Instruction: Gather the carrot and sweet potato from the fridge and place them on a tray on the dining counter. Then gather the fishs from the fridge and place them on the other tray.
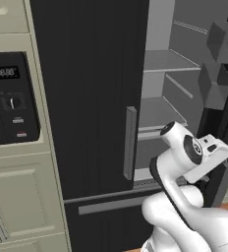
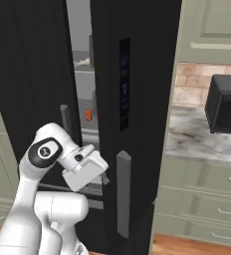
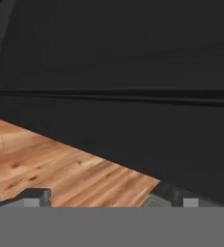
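Observation:
The black fridge (image 1: 91,98) stands right in front of me, its left door shut and its right door swung open. Light-grey shelves (image 1: 162,113) show inside, and they look bare from the left base view. Through the door gap, a small reddish-orange thing (image 2: 88,115) sits on a shelf; I cannot tell which food it is. The other foods, the trays and the dining counter are out of view. My white hand (image 1: 209,155) hangs low beside the open door's edge. My gripper (image 3: 108,198) is open with nothing between its fingers, facing the fridge's black lower front and the floor.
A beige wall-oven cabinet with a black oven panel (image 1: 10,98) stands left of the fridge. To the right, a black microwave (image 2: 227,109) sits on a marble wall counter (image 2: 192,134). The open door carries grey bins (image 1: 219,64). Wooden floor (image 3: 61,166) lies below.

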Controlling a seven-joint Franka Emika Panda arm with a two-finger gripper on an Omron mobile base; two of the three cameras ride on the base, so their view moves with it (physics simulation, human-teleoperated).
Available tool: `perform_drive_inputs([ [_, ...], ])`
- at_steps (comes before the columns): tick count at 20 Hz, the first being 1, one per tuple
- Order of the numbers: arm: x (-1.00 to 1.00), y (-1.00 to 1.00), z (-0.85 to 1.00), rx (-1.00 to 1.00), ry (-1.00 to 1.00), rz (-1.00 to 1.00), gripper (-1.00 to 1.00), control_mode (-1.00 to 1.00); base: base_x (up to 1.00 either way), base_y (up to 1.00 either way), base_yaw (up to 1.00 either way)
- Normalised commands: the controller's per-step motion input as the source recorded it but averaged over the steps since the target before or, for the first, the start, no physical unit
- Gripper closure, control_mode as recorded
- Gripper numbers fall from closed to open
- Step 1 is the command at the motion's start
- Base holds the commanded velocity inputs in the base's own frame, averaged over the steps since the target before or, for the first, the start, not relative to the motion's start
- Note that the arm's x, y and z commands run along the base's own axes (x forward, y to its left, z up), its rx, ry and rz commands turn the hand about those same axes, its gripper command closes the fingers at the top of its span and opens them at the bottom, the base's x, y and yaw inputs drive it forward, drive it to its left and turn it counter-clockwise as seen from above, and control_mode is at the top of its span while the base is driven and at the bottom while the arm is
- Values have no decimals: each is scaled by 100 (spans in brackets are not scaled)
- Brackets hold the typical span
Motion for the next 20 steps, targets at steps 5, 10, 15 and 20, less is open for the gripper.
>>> perform_drive_inputs([
  [5, -1, -87, 0, 0, 0, -1, -100, -100, 0, 0, 0],
  [10, -1, -90, 0, 0, 0, 0, -100, -100, 0, 0, 0],
  [15, 0, -63, 0, -2, -2, 0, -100, -100, 0, 0, 0],
  [20, 0, 18, 16, -2, -12, 0, -100, -100, 0, 0, 0],
])
